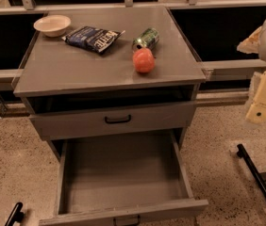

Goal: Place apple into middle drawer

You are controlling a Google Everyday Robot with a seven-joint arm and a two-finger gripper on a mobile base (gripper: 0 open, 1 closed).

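Note:
The orange-red apple [144,60] rests on the grey cabinet top [76,69], near its right front edge and just in front of a green can. The middle drawer [123,173] is pulled wide open below, its flat grey floor bare, its small dark handle at the bottom edge of the view. My gripper [265,98] hangs at the far right of the view, beside the cabinet and well above its top. It is well apart from the apple and holds nothing that shows.
A green soda can [145,38] lies on its side behind the apple. A dark chip bag [93,37] and a pale bowl [52,25] sit further left. A shut upper drawer front has a black loop handle [118,119]. Black bars [260,180] lie on the speckled floor.

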